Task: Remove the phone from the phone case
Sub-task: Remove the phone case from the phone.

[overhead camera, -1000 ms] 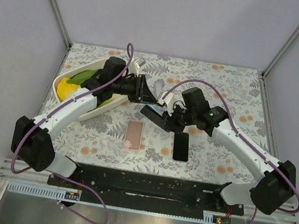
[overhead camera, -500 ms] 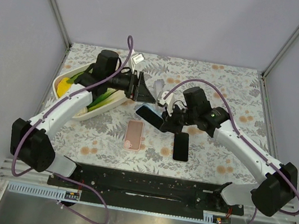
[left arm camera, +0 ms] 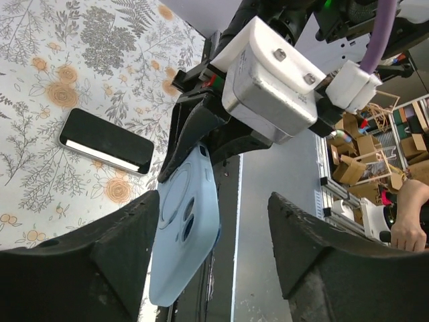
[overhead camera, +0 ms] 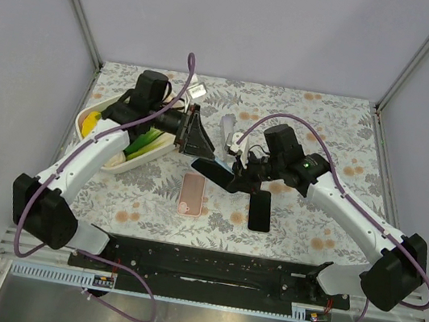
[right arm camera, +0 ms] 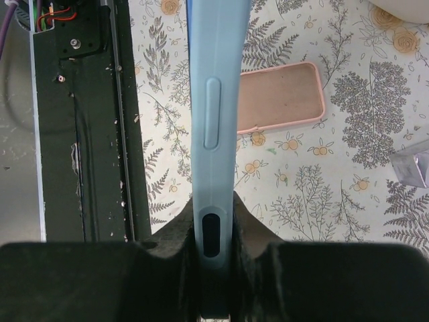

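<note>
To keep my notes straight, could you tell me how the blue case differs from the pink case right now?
The blue case is clamped in the right pincer, held above the table at a tilt; the pink case lies flat on the table, untouched. The blue case is pale blue, the pink case salmon pink. Both are plain, single-coloured phone cases.

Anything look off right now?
Nothing stands out. The right claw pinches the blue phone case edge-on above the table; the left claw stands open near it; the pink case and black phone lie flat.
</note>
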Available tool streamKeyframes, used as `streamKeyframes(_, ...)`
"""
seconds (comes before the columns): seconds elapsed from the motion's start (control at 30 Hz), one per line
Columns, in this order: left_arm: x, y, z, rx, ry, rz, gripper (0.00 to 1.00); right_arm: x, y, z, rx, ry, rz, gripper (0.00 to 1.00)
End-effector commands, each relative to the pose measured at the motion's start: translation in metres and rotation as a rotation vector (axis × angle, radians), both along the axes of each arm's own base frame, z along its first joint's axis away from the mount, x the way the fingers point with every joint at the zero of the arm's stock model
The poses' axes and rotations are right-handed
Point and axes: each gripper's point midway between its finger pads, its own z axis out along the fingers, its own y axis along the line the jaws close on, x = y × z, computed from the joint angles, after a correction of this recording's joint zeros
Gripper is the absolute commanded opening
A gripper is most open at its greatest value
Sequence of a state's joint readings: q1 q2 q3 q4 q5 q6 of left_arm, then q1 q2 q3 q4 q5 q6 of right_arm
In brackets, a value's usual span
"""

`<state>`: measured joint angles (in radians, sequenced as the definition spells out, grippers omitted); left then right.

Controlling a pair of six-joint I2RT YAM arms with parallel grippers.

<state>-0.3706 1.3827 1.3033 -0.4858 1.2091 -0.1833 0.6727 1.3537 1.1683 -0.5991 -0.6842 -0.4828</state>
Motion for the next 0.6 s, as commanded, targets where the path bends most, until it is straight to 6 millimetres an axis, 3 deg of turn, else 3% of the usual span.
streamKeyframes(0.0,-0.005,-0.01,0.002,-0.004,0.014,-0.041,0.65,0.005,0.008,0.045,0.109,-0.114,0.037,0.0)
streamKeyframes(0.17,-0.006,-0.019,-0.01,0.023,0.083,-0.007,0.54,0.009,0.007,0.045,0.103,-0.127,0.018,0.0)
streamKeyframes(0.57,-0.008,-0.019,-0.015,0.05,0.077,0.02,0.32,0.012,0.007,0.044,0.096,-0.134,0.004,0.0)
